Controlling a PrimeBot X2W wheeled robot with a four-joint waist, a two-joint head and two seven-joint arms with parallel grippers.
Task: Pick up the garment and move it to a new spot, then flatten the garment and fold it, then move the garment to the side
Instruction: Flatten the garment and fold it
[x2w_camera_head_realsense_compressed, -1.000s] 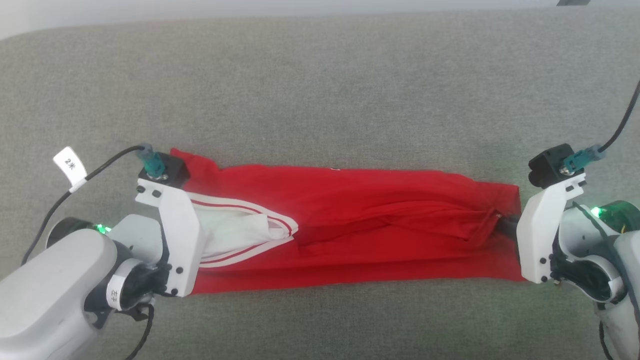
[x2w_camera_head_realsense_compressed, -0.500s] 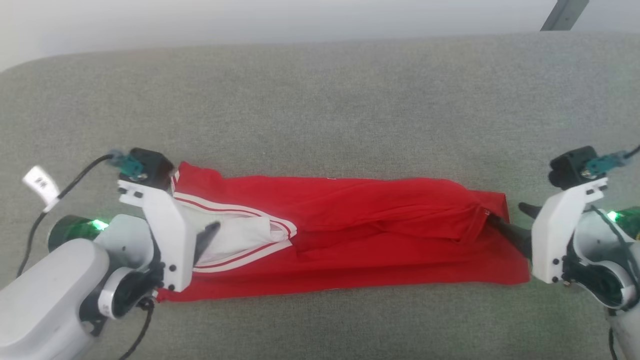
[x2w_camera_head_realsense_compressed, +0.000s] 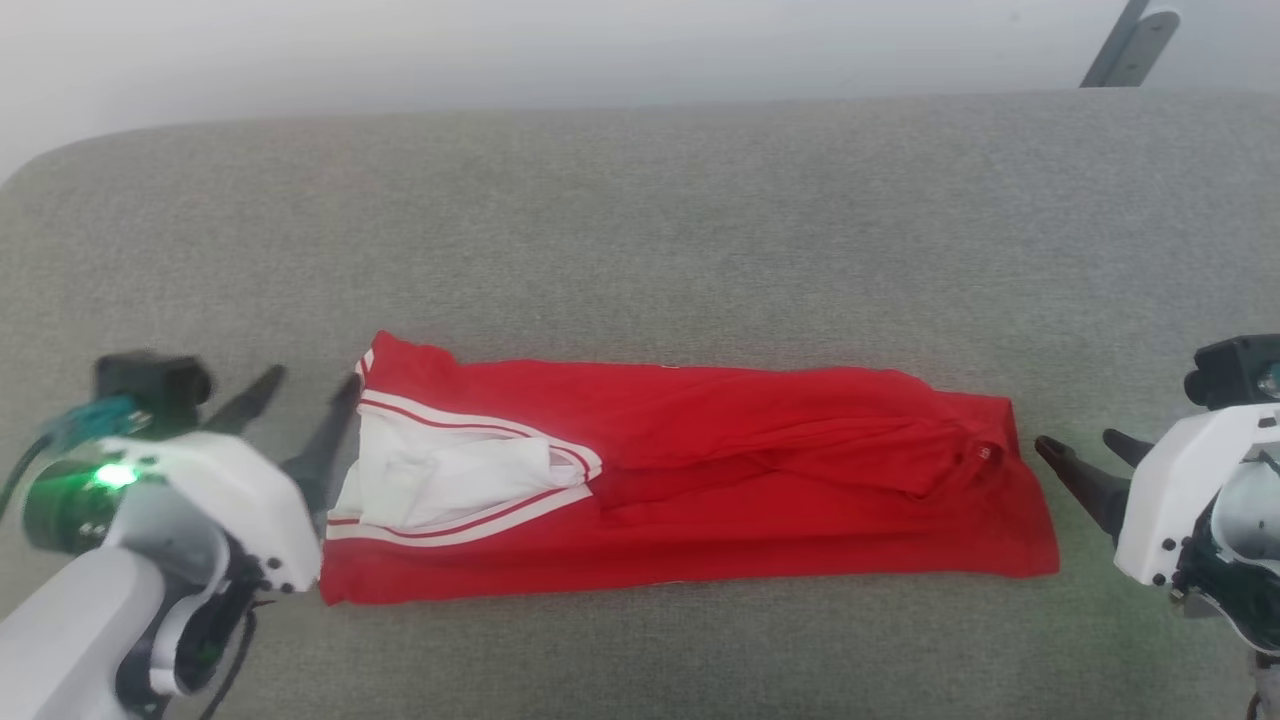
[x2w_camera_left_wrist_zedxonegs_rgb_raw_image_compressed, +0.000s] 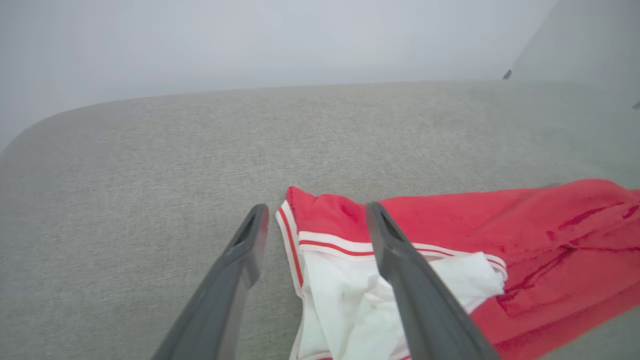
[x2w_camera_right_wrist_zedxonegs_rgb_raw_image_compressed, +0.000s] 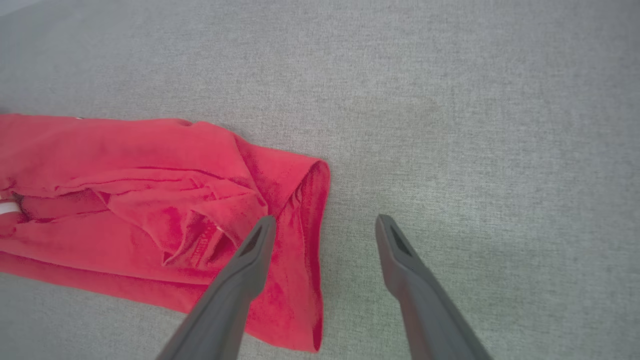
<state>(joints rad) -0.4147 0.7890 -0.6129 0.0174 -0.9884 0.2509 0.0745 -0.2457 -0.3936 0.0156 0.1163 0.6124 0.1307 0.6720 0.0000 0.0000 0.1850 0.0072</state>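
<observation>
The garment (x2w_camera_head_realsense_compressed: 700, 480) lies as a long, narrow red band on the grey cushion (x2w_camera_head_realsense_compressed: 640, 230), stretched between the two grippers. The left gripper (x2w_camera_head_realsense_compressed: 313, 378) stands with its jaws wide and empty just beside the end with the white panel and striped trim (x2w_camera_head_realsense_compressed: 480, 425). The right gripper (x2w_camera_head_realsense_compressed: 1075, 440) is also wide and empty, and a strip of bare cushion separates its tips from the plain red end.

Judging by how things lie, the pick-up, the move and the flattening are done, and at least one lengthwise fold is in. The top layer is rumpled toward the right jaws. What seems left is a fold across the length to shorten the band, then the shift to the side.

The head view gives the whole band and both gaps at once. It leaves unclear whether the left tips touch the cloth.

The left wrist view shows the striped corner lying between the left tips and just beyond them, with one finger crossing in front of the white panel. I cannot tell contact there either.

The right wrist view shows the red end as a soft rounded fold, with a loose wrinkled flap beside it. One finger crosses in front of that end and the other stands over bare cushion.
</observation>
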